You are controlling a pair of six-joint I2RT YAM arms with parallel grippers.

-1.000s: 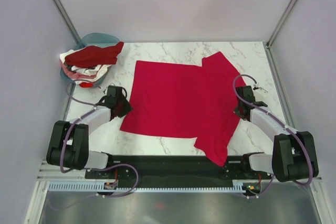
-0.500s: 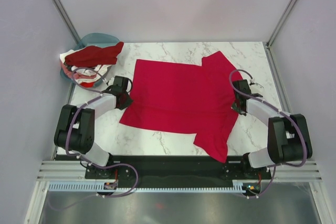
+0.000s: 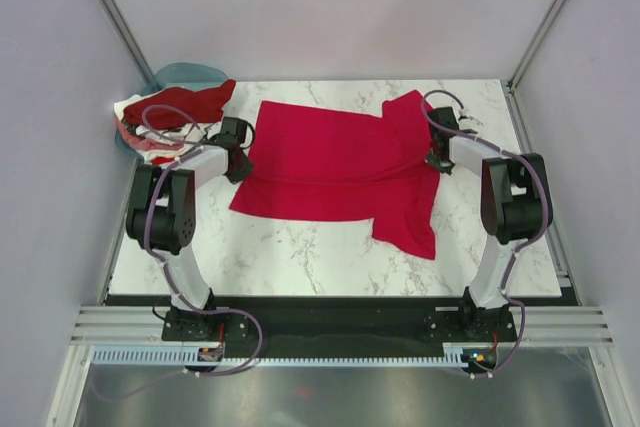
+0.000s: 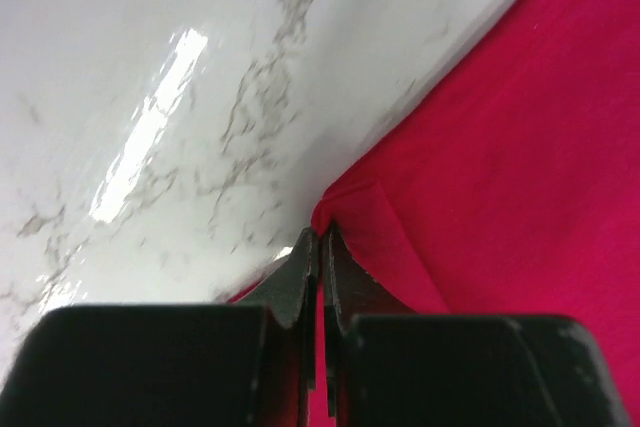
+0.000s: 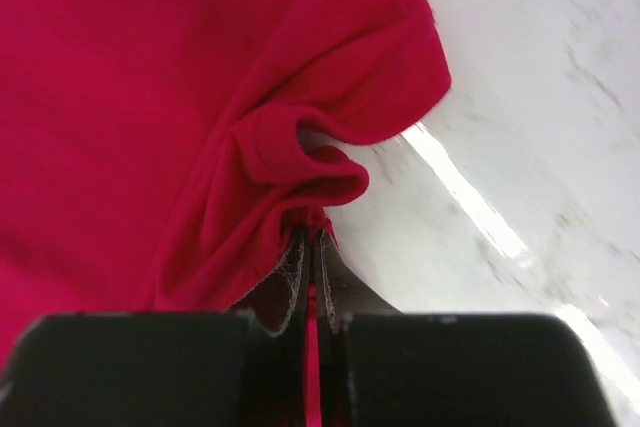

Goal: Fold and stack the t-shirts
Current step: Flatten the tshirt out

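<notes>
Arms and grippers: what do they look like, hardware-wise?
Left arm and right arm: white link shells, black joint housings, black bases. Purple cables loop along each. Left gripper and right gripper: black blocky bodies, thin dark tapered fingers.

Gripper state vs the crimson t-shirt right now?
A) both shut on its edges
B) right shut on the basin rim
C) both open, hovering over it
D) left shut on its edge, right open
A: in the wrist views the left gripper pinches a raised fold at the left edge of the crimson t-shirt, and the right gripper pinches bunched cloth at its right edge.
</notes>
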